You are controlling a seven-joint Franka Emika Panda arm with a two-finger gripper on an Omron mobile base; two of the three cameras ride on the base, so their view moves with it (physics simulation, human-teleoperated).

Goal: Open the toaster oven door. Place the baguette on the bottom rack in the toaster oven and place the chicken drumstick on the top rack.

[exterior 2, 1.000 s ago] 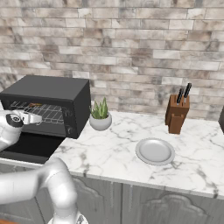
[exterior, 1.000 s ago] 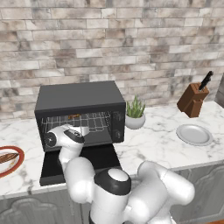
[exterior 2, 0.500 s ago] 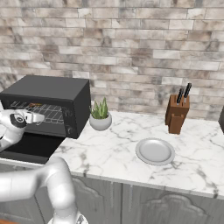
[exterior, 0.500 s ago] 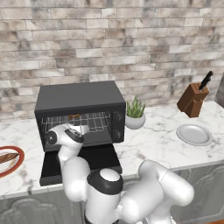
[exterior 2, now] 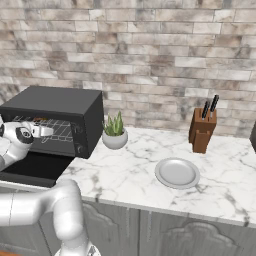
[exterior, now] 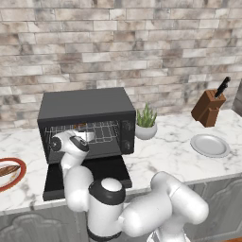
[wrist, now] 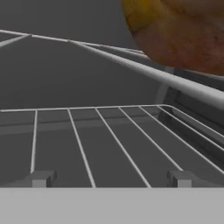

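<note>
Left base view: the toaster oven is seen on the marble counter against the brick wall, its toaster oven door lowered flat toward the counter's front edge. The gripper is held at the oven mouth, level with the wire racks. The baguette is seen on a red-rimmed plate at the counter's left edge. Open counter is left between a potted plant, a grey plate and a knife block.

Right base view: the gripper is reached into the oven's open front.

Hand view: the fingers are spread wide, nothing between them, above the bottom rack. The chicken drumstick is lodged on the top rack, near its front rail.
</note>
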